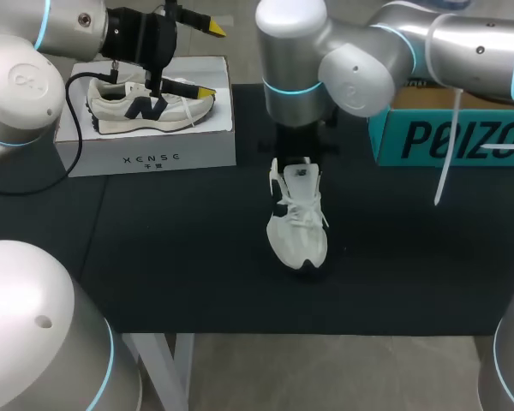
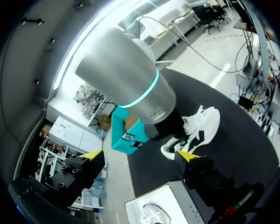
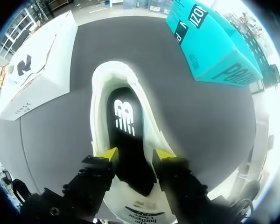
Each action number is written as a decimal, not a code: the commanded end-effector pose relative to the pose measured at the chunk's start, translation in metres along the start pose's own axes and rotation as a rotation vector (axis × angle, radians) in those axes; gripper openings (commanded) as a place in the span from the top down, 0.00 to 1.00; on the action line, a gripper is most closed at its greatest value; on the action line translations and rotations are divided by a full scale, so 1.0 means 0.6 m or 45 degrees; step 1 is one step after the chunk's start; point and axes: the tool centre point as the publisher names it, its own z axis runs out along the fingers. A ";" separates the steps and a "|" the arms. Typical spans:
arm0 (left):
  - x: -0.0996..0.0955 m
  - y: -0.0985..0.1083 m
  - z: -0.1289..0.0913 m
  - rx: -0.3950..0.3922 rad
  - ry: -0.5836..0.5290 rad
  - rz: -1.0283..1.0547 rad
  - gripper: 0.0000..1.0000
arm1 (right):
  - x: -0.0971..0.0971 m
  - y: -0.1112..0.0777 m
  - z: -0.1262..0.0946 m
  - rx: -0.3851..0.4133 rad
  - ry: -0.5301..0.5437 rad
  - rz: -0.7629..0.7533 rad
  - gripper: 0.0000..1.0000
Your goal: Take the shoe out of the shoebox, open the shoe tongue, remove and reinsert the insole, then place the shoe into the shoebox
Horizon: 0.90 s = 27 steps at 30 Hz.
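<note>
1. White lace-up shoe [image 1: 297,224]: stands out on the black worktop [image 1: 171,257].
2. Right pincer [image 3: 136,155]: released, tips astride the black insole [image 3: 126,126] at the shoe's heel.
3. Pinch the insole edge only; lift straight, clear of the shoe's collar.

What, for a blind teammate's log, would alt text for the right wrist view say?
The right gripper is at the mouth of a white sneaker, over its black insole, which bears a white logo. The sneaker rests on a dark mat, with a white shoebox to one side of it and a teal box to the other.
</note>
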 end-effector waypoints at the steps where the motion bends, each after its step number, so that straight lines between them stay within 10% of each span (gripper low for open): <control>1: -0.001 0.000 0.001 -0.003 0.003 0.001 0.00 | 0.000 -0.005 0.007 0.007 0.005 0.004 0.44; 6: -0.001 0.000 0.001 -0.003 0.003 0.001 0.00 | 0.005 -0.010 0.011 0.020 0.011 0.004 0.01; 27: -0.001 0.000 0.001 -0.003 0.003 0.001 0.00 | 0.009 0.000 -0.002 0.009 0.029 0.016 0.00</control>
